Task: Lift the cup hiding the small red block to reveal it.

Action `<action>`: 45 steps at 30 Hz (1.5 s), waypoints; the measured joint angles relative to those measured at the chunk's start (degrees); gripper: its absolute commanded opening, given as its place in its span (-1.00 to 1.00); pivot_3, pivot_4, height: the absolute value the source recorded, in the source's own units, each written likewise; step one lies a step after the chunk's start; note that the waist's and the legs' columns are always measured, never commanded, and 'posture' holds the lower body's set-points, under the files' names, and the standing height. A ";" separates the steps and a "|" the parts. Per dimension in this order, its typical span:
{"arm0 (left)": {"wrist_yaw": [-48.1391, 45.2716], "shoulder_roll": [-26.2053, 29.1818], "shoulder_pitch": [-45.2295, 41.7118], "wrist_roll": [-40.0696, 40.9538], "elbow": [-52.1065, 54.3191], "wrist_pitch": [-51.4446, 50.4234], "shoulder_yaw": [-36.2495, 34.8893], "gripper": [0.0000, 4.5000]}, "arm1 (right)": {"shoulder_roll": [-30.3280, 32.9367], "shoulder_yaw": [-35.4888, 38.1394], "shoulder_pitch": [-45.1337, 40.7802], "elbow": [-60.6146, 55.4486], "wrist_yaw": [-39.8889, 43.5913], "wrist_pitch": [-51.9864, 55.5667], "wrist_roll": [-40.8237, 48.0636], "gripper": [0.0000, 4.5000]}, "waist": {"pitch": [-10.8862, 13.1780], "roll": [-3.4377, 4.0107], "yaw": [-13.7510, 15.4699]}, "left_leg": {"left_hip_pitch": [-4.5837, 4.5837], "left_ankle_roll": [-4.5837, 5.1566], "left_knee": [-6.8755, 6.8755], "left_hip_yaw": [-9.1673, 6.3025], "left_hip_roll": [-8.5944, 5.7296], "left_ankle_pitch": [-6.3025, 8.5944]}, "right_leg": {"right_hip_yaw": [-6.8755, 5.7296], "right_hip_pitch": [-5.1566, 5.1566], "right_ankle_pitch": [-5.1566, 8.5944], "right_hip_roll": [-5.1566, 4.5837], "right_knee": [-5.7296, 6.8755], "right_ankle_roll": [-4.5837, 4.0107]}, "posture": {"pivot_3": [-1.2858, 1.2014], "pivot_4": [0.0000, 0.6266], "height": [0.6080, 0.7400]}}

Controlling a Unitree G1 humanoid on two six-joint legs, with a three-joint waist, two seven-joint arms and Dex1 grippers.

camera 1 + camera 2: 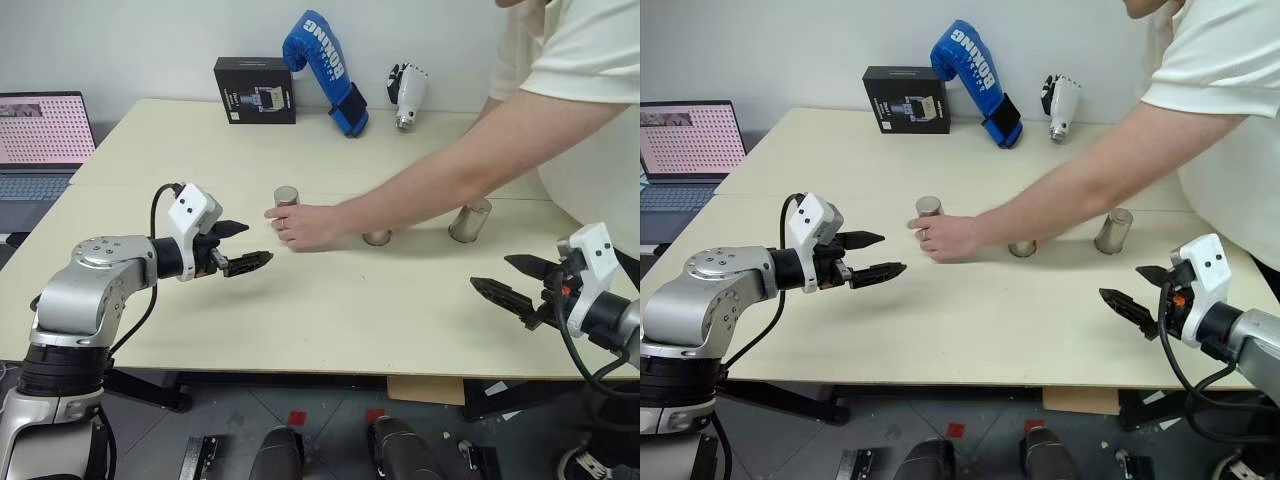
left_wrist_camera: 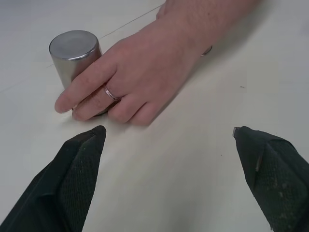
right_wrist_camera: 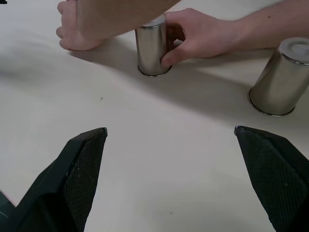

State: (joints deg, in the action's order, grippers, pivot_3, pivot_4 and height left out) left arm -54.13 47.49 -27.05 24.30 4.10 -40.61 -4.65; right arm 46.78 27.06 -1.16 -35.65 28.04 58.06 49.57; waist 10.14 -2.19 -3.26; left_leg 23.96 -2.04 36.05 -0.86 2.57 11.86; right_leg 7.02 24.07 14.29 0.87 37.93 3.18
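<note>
Cup (image 1: pixel 286 197): rigid, light, slippery metal beside the person's hand (image 1: pixel 303 226); grasp mid-wall. Left gripper (image 1: pixel 240 247) and right gripper (image 1: pixel 513 281) both spread, empty.

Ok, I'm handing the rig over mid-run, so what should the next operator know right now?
Left gripper: open, empty, hovering over the table, short of the left cup.
Right gripper: open, empty, hovering near the table's front right.
Cups: three in a row; the right cup stands free.
Person: one hand on the left cup, the other hand on the middle cup.
Red block: hidden.
Done: nothing lifted.
Left: wait for the hands to clear, then lift the right cup.
</note>
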 measured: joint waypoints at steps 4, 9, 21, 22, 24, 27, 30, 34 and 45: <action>-0.04 0.03 0.01 -0.17 0.01 0.00 0.00 0.99 | -0.01 -0.28 -0.23 0.02 -0.13 0.00 0.00 1.00 | 0.00 0.00 0.00 | 0.00 0.00 0.00 0.00 0.00 0.00 | 0.00 0.00 0.00 0.00 0.00 0.00 | 0.03 -0.52 1.00; -0.02 0.06 0.23 -0.22 0.15 0.00 -0.01 0.99 | 0.00 -1.07 -0.64 0.11 -0.12 -0.07 -0.01 1.00 | 0.00 0.00 0.00 | 0.00 0.00 0.00 0.01 0.00 0.00 | 0.01 0.00 0.00 0.00 0.00 0.00 | 0.03 -0.52 1.00; -0.27 0.02 2.30 1.17 3.51 -1.25 -0.32 0.99 | -0.29 -5.53 -0.26 -0.09 -0.62 -1.78 -2.70 1.00 | -0.03 -0.04 -0.06 | -0.03 0.00 0.00 0.01 0.01 0.00 | 0.01 -0.01 -0.01 0.00 0.01 0.02 | 0.03 -0.52 1.00; -0.21 -0.53 3.79 1.89 5.81 -1.40 -0.23 0.99 | -1.88 -9.72 -0.65 0.12 -0.92 -3.22 -5.11 1.00 | -0.04 -0.06 -0.22 | -0.04 0.00 -0.01 0.02 0.03 0.00 | 0.02 -0.01 -0.01 0.00 0.01 0.02 | 0.03 -0.52 1.00; -0.02 -2.05 5.19 2.45 8.07 -1.40 0.41 0.99 | -5.07 -15.13 -2.24 1.40 -1.74 -5.01 -7.76 1.00 | -0.03 -0.05 -0.31 | -0.04 0.00 0.01 0.03 0.03 0.00 | 0.03 0.01 -0.01 0.01 0.05 0.02 | 0.03 -0.52 1.00; 2.17 -5.37 6.50 2.67 11.65 -0.73 1.52 0.99 | -11.28 -24.50 -9.19 8.77 -3.93 -10.77 -15.42 1.00 | -0.01 -0.02 -0.45 | -0.06 0.00 0.09 0.04 0.00 -0.02 | 0.05 -0.01 -0.07 0.01 0.07 0.03 | 0.03 -0.52 1.00; 4.58 -7.73 7.37 1.77 12.95 1.59 1.87 0.99 | -18.33 -29.29 -16.63 18.71 -6.03 -16.33 -21.81 1.00 | -0.05 -0.07 -0.71 | -0.13 0.01 0.14 0.08 0.03 -0.03 | 0.07 -0.03 -0.13 0.03 0.07 0.03 | 0.03 -0.52 1.00; 7.19 -9.57 9.26 1.49 15.46 2.47 2.67 0.99 | -25.82 -33.32 -25.36 33.70 -6.49 -23.64 -27.95 1.00 | -0.04 -0.07 -1.08 | -0.08 0.01 0.13 0.05 0.02 -0.03 | 0.05 -0.03 -0.26 0.04 0.12 0.23 | 0.03 -0.52 1.00; 10.19 -9.94 13.30 -0.19 18.48 3.64 3.24 0.99 | -33.52 -33.86 -41.64 69.17 -3.26 -41.49 -37.12 1.00 | -0.03 -0.04 -1.50 | -0.03 0.01 0.01 0.00 0.01 -0.03 | 0.00 0.01 -0.39 0.04 0.08 0.03 | 0.03 -0.52 1.00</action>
State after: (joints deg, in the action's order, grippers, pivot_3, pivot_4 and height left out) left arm -43.94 37.55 -13.75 24.11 22.58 -36.97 -1.41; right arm 13.26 -6.80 -42.80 33.52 24.78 16.57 12.44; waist 10.11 -2.23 -4.76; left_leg 23.93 -2.03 36.06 -0.86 2.58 11.83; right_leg 7.02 24.08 13.90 0.91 38.01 3.21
